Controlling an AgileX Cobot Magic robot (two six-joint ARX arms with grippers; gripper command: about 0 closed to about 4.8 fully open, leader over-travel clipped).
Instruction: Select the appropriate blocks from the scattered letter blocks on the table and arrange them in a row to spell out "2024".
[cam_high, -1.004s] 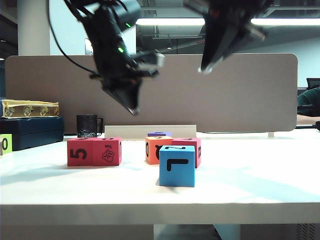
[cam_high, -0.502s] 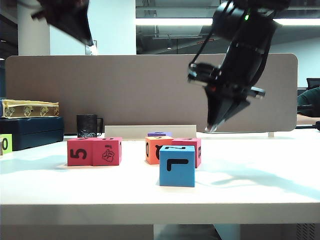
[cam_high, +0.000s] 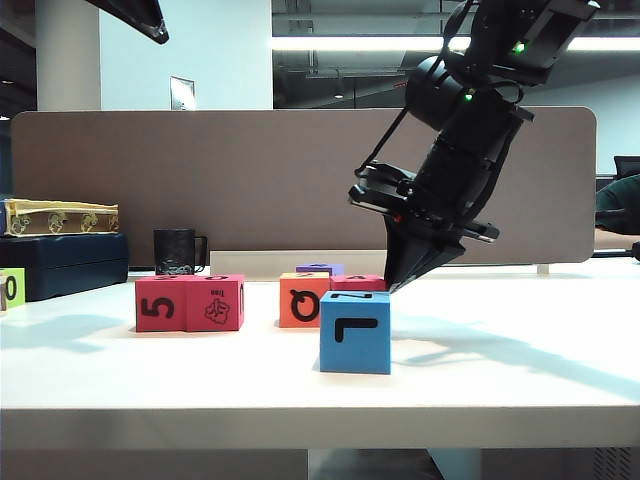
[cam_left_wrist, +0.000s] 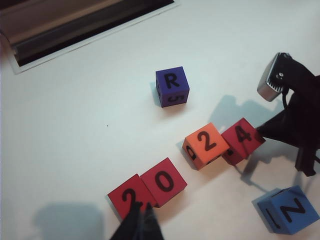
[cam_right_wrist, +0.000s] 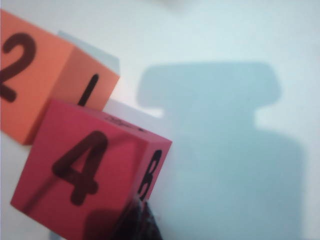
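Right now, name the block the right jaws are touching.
The red block with 4 on top, at the row's end beside the orange 2 block; the shut right gripper presses its side.

office | brown divider panel (cam_high: 300, 180), ceiling strip lights (cam_high: 340, 44) (open-plan)

Right gripper (cam_high: 392, 287) closed against red 4 block (cam_right_wrist: 85, 175); blue cube (cam_high: 355, 331) crowds front.

Behind my bench a brown divider panel (cam_high: 300, 180) with rounded corners spans most of the width. Long ceiling strip lights (cam_high: 340, 44) glow above it, pale wall and a white column (cam_high: 65, 55) at left. Black mug (cam_high: 175, 251) by the panel foot. Dark box (cam_high: 60, 263) at far left, a patterned yellow box (cam_high: 58, 217) stacked on top.
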